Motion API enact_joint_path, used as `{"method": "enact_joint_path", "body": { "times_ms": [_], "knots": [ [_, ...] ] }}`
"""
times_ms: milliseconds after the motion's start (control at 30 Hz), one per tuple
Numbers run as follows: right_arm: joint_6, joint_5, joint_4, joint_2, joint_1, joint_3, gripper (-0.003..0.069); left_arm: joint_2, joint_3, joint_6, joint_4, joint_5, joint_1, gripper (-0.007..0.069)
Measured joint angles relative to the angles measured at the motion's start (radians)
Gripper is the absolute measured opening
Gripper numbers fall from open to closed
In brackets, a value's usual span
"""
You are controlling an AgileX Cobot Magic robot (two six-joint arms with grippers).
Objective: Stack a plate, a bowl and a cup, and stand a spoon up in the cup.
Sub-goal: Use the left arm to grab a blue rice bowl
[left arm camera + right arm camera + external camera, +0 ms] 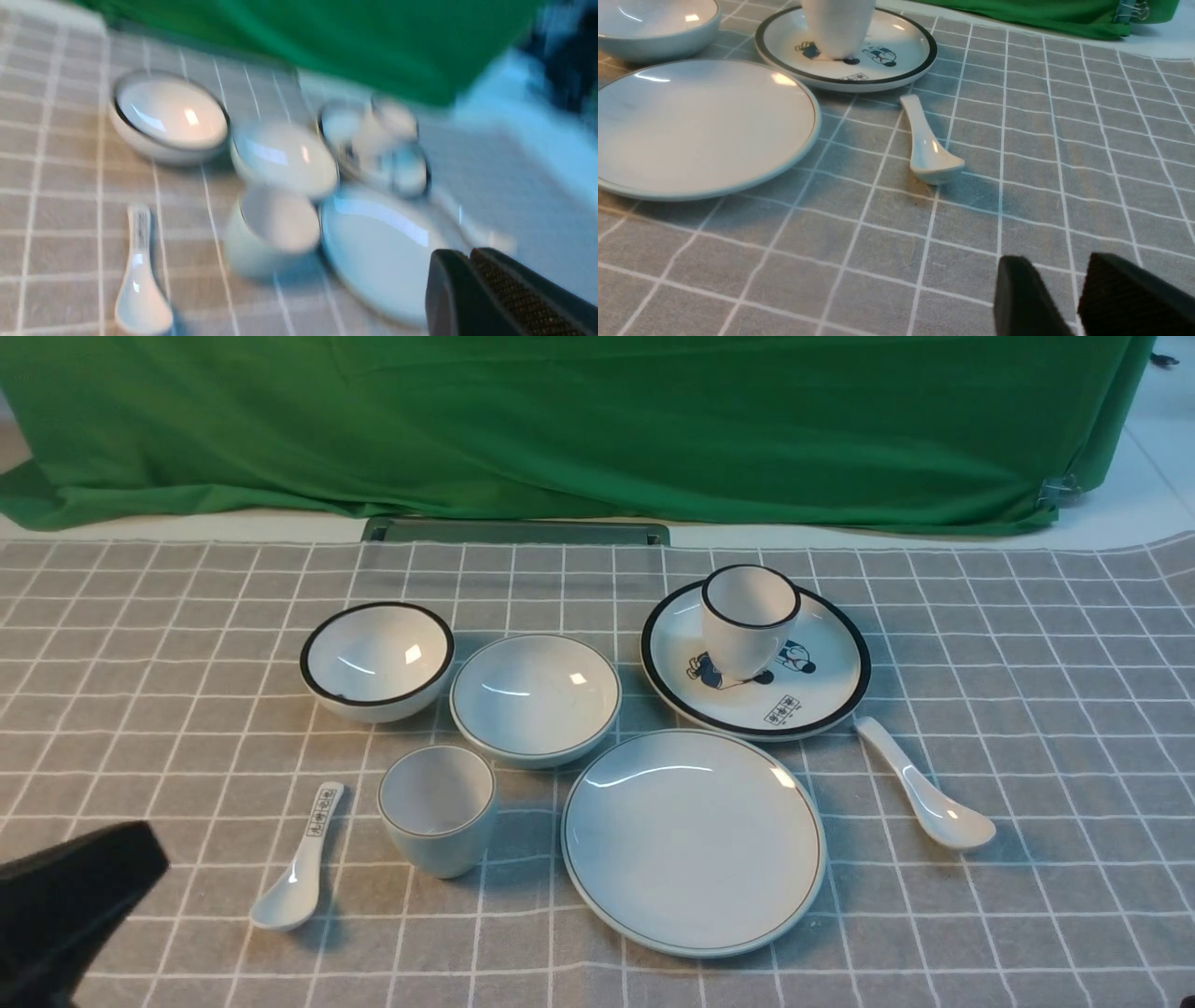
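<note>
Left hand point(140, 868) raised at the near left corner of the table point(1074, 896), just poking into the front view as a dark wedge. From its own wrist view, blurred: fingers point(448, 289) pressed flat together, clamped on nothing, hanging above the crockery and angled toward it.

Right hand point(1057, 275) out of the front view altogether. From its wrist view: hovering low over the grey checked cloth point(924, 261), two dark fingers parted with a clear gap, nothing between them, pointed toward the right side of the spread.

On to the task pieces. Plate point(693, 845) flat on the cloth, nearest the robot and right of centre, bare. Bowl point(535, 698) upright just behind and to the left of it, very close to the plate's rim; touching or not, hard to say. Cup point(437, 807) upright in front of the bowl and left of the plate, apart from both. Spoon point(920, 784) lying scoop-up on the cloth right of the plate, handle running back toward the cartoon plate point(831, 686), well ahead of the right hand.

Around them: black-rimmed cup point(747, 616) standing on the cartoon plate, black-rimmed bowl point(376, 658) left of the bowl, printed spoon point(299, 868) near the left hand. Green drape point(597, 420) across the back.
</note>
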Motion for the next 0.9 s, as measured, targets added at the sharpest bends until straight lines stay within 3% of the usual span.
{"method": "enact_joint_path", "body": {
  "times_ms": [133, 200, 267, 533, 700, 767, 800, 833, 900],
  "knots": [
    [0.0, 0.0, 0.0, 0.0, 0.0, 0.0, 0.0242, 0.222, -0.135, 0.156, 0.018, 0.097, -0.006, 0.0017],
    [0.0, 0.0, 0.0, 0.0, 0.0, 0.0, 0.0242, 0.285, -0.165, 0.181, 0.015, 0.096, -0.019, 0.0017],
    [0.0, 0.0, 0.0, 0.0, 0.0, 0.0, 0.0242, 0.411, -0.209, 0.228, 0.014, 0.077, -0.09, 0.0017],
    [0.0, 0.0, 0.0, 0.0, 0.0, 0.0, 0.0242, 0.69, -0.322, 0.232, 0.127, 0.039, -0.391, 0.0017],
    [0.017, -0.043, 0.01, 0.0, 0.0, 0.0, 0.0242, 0.755, -0.389, 0.237, 0.14, 0.046, -0.434, 0.0017],
    [0.082, -0.108, 0.045, 0.0, 0.0, 0.0, 0.0242, 0.778, -0.422, 0.237, 0.156, 0.06, -0.433, 0.0017],
    [0.2, -0.201, 0.084, 0.0, 0.0, 0.0, 0.0242, 0.793, -0.446, 0.238, 0.184, 0.083, -0.433, 0.0017],
    [0.213, -0.211, 0.086, 0.0, 0.0, 0.0, 0.0242, 0.799, -0.451, 0.238, 0.191, 0.089, -0.433, 0.0017],
    [0.361, -0.319, 0.104, 0.0, 0.0, 0.0, 0.0242, 0.818, -0.469, 0.235, 0.218, 0.11, -0.433, 0.0017]
  ]
}}
